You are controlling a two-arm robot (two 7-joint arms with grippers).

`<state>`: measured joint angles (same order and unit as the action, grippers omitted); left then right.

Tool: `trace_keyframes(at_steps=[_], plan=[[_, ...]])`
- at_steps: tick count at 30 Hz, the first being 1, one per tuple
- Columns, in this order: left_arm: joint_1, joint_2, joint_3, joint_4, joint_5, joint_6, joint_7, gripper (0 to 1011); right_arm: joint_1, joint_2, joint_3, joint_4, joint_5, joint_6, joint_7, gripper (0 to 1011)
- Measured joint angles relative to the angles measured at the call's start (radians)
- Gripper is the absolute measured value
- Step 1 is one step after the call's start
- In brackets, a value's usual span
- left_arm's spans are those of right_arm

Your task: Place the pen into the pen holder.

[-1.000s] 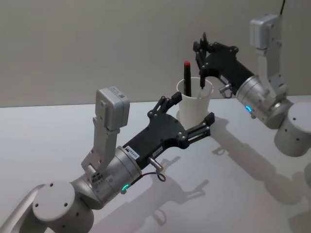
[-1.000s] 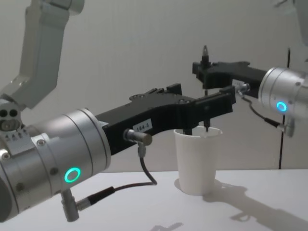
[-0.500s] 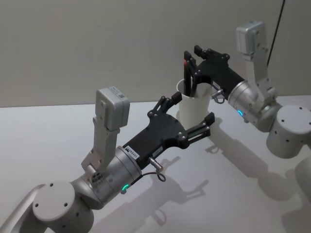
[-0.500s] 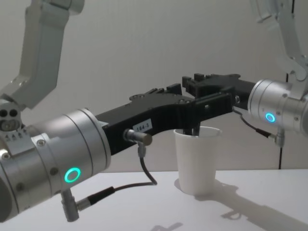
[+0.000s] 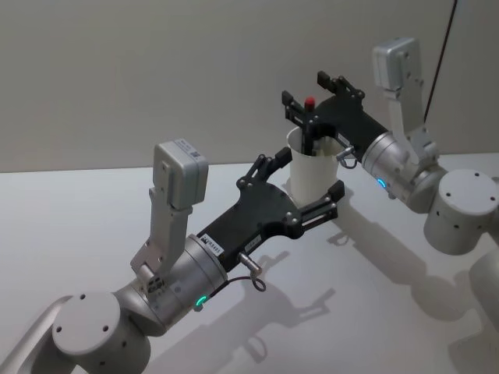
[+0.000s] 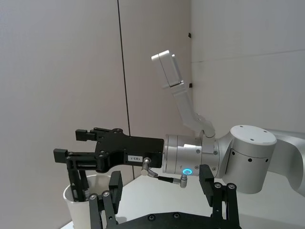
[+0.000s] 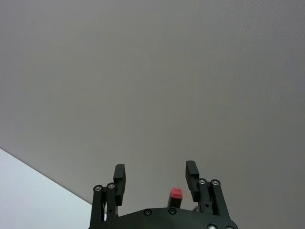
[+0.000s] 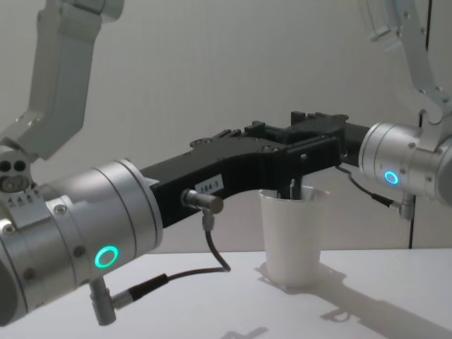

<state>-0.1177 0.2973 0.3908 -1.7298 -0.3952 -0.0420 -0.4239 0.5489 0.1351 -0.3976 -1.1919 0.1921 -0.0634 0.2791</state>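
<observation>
The pen holder (image 5: 312, 175) is a white paper cup standing on the table, also in the chest view (image 8: 291, 236). A pen with a red top (image 5: 309, 101) stands upright in it, and dark shafts (image 8: 295, 189) show at its rim. My right gripper (image 5: 306, 95) hovers over the cup's mouth, open, its fingers either side of the red top (image 7: 176, 193) without touching it. My left gripper (image 5: 300, 178) is held up in front of the cup, near the height of its rim, open wide (image 6: 159, 174), with the cup (image 6: 78, 202) by one finger.
The white table (image 5: 390, 296) stretches around the cup. A plain grey wall (image 5: 156, 70) stands behind. Both arms converge on the cup, the right one (image 6: 190, 155) crossing above the left.
My right gripper came down and leftward over the cup and opened, letting go of the dark pen it held. The cup shifted slightly. The left arm stayed put.
</observation>
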Motion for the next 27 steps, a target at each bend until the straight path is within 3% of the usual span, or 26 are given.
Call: trace_keyframes(at_steps=[10,20,27], plan=[[0.000,0.000,0.000,0.000,0.000,0.000,0.000,1001,-0.024,0.015,0.004,-0.042,0.012,0.010,-0.006,1001],[0.000,0.000,0.000,0.000,0.000,0.000,0.000,1001,-0.087,0.058,0.018,-0.152,0.039,0.044,-0.035,1001],[-0.005,0.003,0.002,0.003,0.006,0.001,0.016,1001,-0.097,0.061,0.021,-0.161,0.040,0.044,-0.039,1001]])
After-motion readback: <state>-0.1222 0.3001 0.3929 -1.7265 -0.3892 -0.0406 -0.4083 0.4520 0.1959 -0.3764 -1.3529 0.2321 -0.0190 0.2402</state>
